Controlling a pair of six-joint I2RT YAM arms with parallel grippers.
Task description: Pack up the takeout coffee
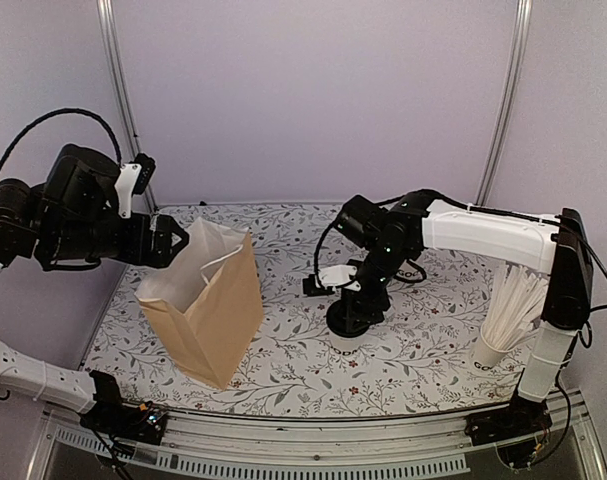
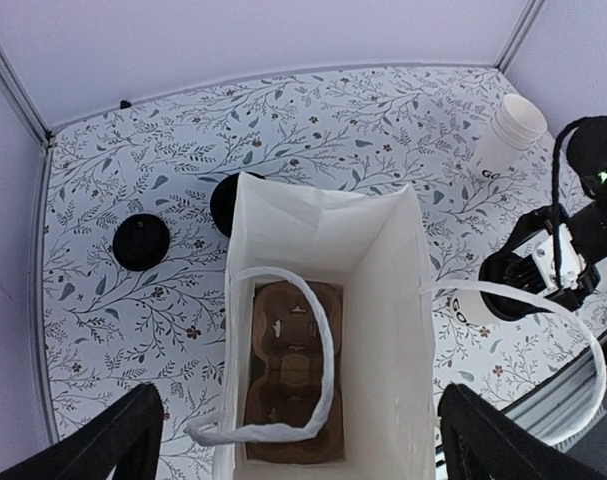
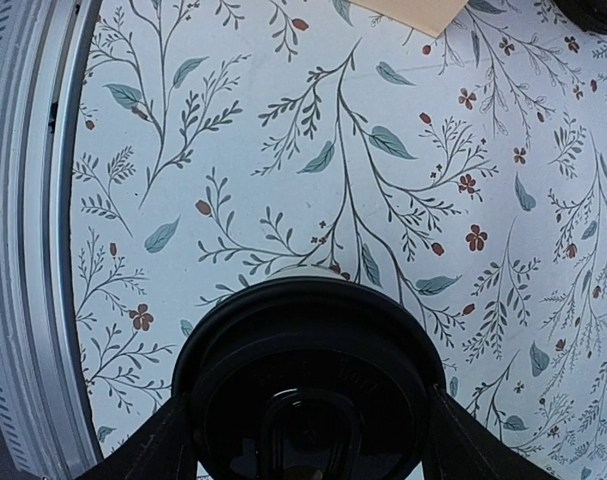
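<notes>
A takeout coffee [image 3: 308, 340] with a black lid stands on the floral table, and my right gripper [image 3: 308, 445] comes down over it with a finger pressed against each side of the lid. From above, this cup [image 1: 349, 325] sits mid-table under the right gripper [image 1: 355, 303]. Two loose black lids lie beyond the paper bag [image 2: 383, 300]; the second is partly hidden by it. The bag [image 1: 215, 300] stands open with a brown cup carrier [image 2: 293, 370] at its bottom. My left gripper [image 2: 303, 450] hovers open above the bag's mouth, fingers wide on either side.
A white cup of white sticks [image 1: 510, 305] stands near the right arm's base, and a stack of lidless white cups shows in the left wrist view. The bag's white handles [image 2: 328, 370] loop over its opening. A metal rail [image 3: 23, 250] marks the table's near edge.
</notes>
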